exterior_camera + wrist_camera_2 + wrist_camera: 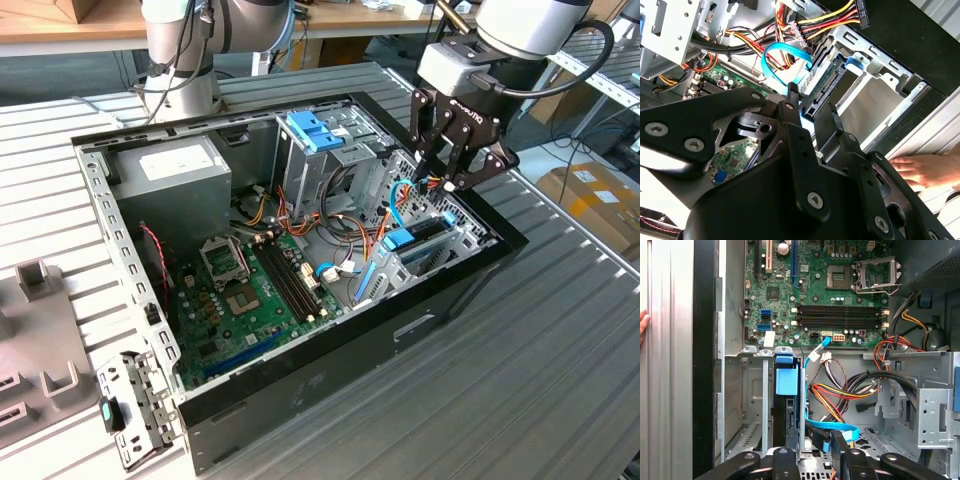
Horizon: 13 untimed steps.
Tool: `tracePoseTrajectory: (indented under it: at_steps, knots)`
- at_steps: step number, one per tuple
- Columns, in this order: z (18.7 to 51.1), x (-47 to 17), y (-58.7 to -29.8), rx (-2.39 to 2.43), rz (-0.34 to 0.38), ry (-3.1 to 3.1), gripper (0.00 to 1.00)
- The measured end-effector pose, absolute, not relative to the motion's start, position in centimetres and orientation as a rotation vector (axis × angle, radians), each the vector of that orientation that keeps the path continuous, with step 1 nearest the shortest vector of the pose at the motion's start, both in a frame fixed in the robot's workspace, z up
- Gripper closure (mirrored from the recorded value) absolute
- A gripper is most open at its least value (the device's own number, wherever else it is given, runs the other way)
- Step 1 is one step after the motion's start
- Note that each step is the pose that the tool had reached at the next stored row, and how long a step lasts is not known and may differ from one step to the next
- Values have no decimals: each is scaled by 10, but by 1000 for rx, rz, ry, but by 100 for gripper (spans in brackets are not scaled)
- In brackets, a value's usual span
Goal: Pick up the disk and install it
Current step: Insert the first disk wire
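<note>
1. The gripper [452,183] hangs over the drive cage [752,390] at the case's [330,370] front corner. Its black fingers [790,107] are parted with only a narrow gap, and they pinch nothing.
2. It is lined up with the slot, which fits a straight push along the slot's length.
3. The disk [788,415] stands on edge in 1 slot of the cage, just beyond the fingertips. By the look of it, it is already seated there. It sits that way so its side rails ride the cage's guides.
4. The disk is a thin, dark slab with blue plastic at both ends. In the second wrist view its black connector strip faces the case's interior, where cables can reach it.
5. The cage is bare folded sheet steel, matte silver, with punched holes and stamped ribs.
6. A glossy flat blue cable [775,55] loops next to the cage. Whether it is plugged into the disk cannot be told.
7. Further out lies the green board [805,280], studded with small parts and 4 long dark slots.
8. The case has black walls and rests on a ribbed grey metal table [560,380].
9. A person's hand [920,170] lies flat on the table beside the case, perhaps steadying it.
</note>
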<state>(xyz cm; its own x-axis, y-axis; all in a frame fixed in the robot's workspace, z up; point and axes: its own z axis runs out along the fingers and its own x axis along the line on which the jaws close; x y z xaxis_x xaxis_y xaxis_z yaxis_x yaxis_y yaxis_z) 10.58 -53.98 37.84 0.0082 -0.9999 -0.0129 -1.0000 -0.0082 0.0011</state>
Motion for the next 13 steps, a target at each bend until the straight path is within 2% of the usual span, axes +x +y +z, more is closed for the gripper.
tracePoseTrajectory:
  at_steps: [6,8,11,12,13]
  knots:
    - [378,106,-540,-2224,16,2206,61]
    - [378,106,-540,-2224,15,2206,75]
    - [378,106,-540,-2224,15,2206,75]
    - [378,106,-540,-2224,15,2206,83]
    - [378,106,-540,-2224,15,2206,84]
